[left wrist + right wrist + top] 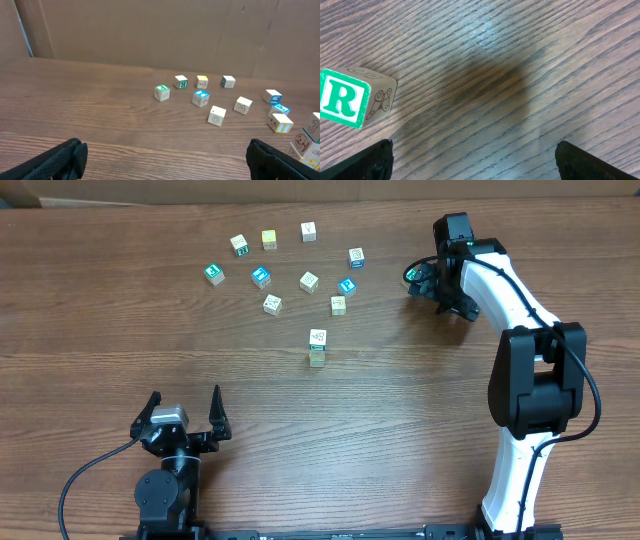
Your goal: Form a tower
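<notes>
tower [317,348] is up, both grippers empty
left gripper [184,406] near side of tower, right gripper [480,162] off to its right, fingers spread wide

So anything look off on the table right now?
Nothing stands out. The tower stands with no visible lean, apart from the loose cubes scattered flat beyond it. None looks damaged.

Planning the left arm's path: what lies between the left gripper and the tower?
Nothing. In the overhead view, only bare table separates the open left gripper from the tower.
</notes>
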Robot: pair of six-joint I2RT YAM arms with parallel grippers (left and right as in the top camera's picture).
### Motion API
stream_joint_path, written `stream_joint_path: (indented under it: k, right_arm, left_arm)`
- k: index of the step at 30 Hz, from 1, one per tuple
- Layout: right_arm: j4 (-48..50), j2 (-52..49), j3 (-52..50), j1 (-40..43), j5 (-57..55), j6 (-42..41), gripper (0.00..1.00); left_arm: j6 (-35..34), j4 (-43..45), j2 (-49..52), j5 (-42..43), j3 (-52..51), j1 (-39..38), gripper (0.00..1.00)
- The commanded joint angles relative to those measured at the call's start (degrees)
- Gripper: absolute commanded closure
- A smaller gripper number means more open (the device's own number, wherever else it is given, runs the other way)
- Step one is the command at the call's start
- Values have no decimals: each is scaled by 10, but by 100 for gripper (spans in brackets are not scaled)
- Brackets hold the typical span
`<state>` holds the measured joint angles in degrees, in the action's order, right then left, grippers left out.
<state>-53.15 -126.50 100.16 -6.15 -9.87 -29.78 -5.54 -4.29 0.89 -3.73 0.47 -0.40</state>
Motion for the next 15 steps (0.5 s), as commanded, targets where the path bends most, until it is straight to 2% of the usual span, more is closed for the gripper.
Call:
stream_joint_path:
  k: [1, 5, 15]
  right_arm:
    - [4, 21, -1, -3, -4, -2, 0]
    - [3, 59, -1, -3, -4, -2, 0]
    - [4, 243, -1, -6, -4, -2, 0]
  left_arm:
    - [13, 1, -7, -3, -2, -4, 0]
    - [13, 1, -7, -3, -2, -4, 0]
    - [13, 1, -7, -3, -2, -4, 0]
